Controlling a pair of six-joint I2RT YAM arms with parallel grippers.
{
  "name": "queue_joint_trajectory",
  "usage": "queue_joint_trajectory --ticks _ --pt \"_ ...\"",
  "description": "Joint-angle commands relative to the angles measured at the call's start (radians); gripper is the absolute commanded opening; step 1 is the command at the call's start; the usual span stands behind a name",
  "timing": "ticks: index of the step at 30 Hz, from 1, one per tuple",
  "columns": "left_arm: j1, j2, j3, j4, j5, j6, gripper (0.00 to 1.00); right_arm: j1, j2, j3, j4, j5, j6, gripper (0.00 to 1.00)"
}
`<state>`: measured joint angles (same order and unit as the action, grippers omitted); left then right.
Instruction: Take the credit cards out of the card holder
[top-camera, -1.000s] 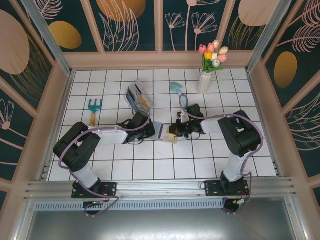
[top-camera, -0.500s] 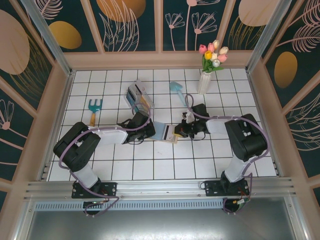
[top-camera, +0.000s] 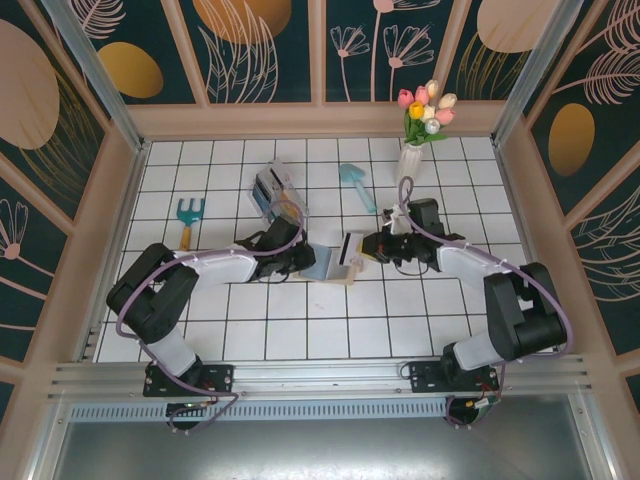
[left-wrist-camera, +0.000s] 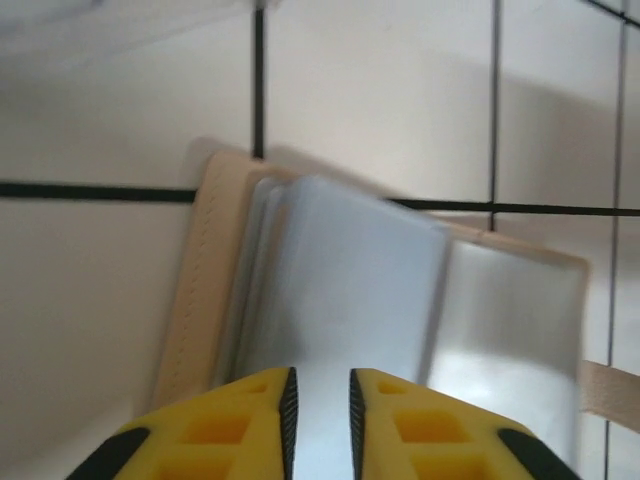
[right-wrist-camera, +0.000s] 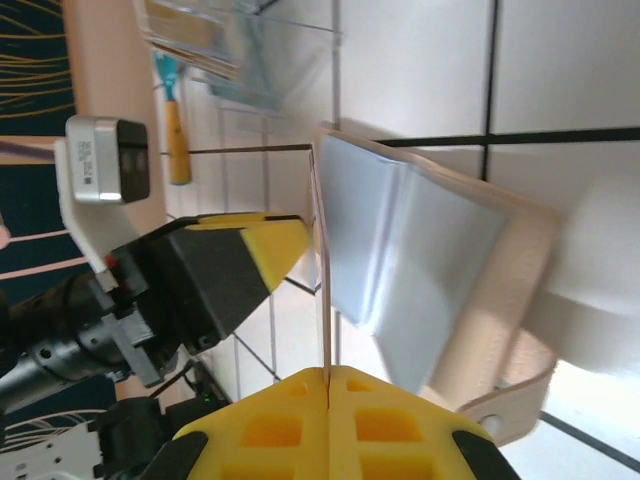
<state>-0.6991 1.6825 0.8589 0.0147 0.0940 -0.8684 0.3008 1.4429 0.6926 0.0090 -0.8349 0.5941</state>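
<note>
The tan card holder (top-camera: 322, 264) lies open on the tiles, its blue-grey sleeves (left-wrist-camera: 350, 280) facing up and its tan edge (right-wrist-camera: 505, 290) to the right. My left gripper (top-camera: 303, 260) sits at its left end; the jaws (left-wrist-camera: 319, 372) stand slightly open just over the sleeves, nothing between them. My right gripper (top-camera: 364, 249) is just right of the holder, shut on a white credit card with a black stripe (top-camera: 350, 247). That card shows edge-on (right-wrist-camera: 324, 280) in the right wrist view, clear of the sleeves. The left gripper's yellow finger (right-wrist-camera: 265, 250) is beside it.
A clear acrylic rack (top-camera: 275, 195) with cards stands behind the left gripper. A blue hand rake (top-camera: 189, 215) lies at the left, a blue trowel (top-camera: 355, 180) and a white vase of tulips (top-camera: 410, 160) at the back. Walls close in the tiled floor.
The right gripper has drawn the white card out of the holder and moved right and back with it. The left jaws, shut before, have parted a little.
</note>
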Motion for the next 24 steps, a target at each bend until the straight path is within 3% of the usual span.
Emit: queue_joint_trajectory --ticks 1,4,7,13,19,24 --pt "0.014 -0.074 0.075 -0.081 -0.038 0.058 0.28 -0.017 -0.041 0.021 0.052 -0.077 0.021 0.00" --pt "0.042 -0.138 0.070 -0.091 -0.044 0.077 0.36 -0.019 -0.059 0.038 0.089 -0.110 0.021 0.00" --pt "0.072 -0.209 0.056 -0.085 -0.017 0.086 0.51 -0.019 -0.067 0.054 0.150 -0.136 0.037 0.00" --pt "0.122 -0.319 0.039 0.008 0.193 0.091 0.76 -0.003 -0.042 0.097 0.301 -0.205 0.114 0.00" --pt "0.181 -0.345 0.019 0.149 0.389 0.029 0.84 0.023 0.000 0.140 0.427 -0.241 0.202 0.00" --pt "0.185 -0.322 0.004 0.310 0.466 -0.040 0.86 0.053 0.046 0.152 0.618 -0.250 0.344 0.00"
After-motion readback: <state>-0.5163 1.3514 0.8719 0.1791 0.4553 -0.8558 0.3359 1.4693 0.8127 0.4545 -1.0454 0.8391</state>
